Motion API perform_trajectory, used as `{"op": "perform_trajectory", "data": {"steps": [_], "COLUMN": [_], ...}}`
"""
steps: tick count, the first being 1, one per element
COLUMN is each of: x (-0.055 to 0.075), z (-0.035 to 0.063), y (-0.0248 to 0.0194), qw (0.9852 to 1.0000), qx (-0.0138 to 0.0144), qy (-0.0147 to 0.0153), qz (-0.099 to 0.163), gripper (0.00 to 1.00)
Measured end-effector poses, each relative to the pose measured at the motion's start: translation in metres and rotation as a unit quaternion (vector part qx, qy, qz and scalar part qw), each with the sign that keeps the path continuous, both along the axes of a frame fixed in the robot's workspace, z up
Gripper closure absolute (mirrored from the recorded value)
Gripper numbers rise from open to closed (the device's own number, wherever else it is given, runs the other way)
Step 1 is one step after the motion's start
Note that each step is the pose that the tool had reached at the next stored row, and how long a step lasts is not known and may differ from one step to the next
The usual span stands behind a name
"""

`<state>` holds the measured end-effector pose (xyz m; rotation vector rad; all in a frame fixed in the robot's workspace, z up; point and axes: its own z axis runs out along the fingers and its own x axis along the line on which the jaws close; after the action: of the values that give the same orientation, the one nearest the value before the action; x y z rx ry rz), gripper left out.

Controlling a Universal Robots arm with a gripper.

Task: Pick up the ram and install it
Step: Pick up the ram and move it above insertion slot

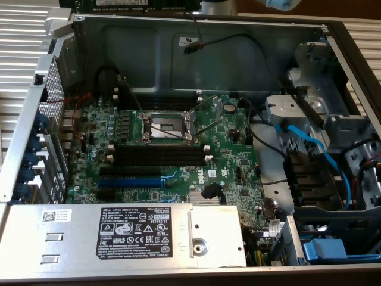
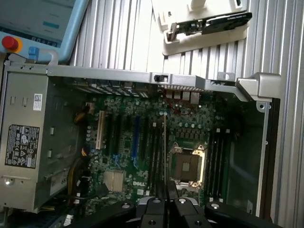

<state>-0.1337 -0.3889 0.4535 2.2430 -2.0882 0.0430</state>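
In the wrist view, the fingers (image 2: 170,190) gripped the ram (image 2: 165,142) narrowly and edge-on, its long axis parallel to the memory slots (image 2: 154,152). The exterior view showed its flat side and white label (image 1: 122,2), lying level.

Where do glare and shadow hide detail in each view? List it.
Exterior view: the power supply cover glares pale under the light, while the chassis rear wall sits in bluish shade. Wrist view: the ribbed table and white holder wash out bright, the motherboard lies dim, and the pincer gripping the ram is nearly a silhouette.
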Motion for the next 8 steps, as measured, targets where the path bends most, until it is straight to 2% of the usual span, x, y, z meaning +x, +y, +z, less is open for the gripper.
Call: {"op": "perform_trajectory", "data": {"steps": [8], "x": [0.014], "z": [-0.0001], "y": [0.0043], "qw": [1.0], "qx": [-0.0001], "qy": [0.0001], "qz": [-0.006], "gripper": [0.88]}}
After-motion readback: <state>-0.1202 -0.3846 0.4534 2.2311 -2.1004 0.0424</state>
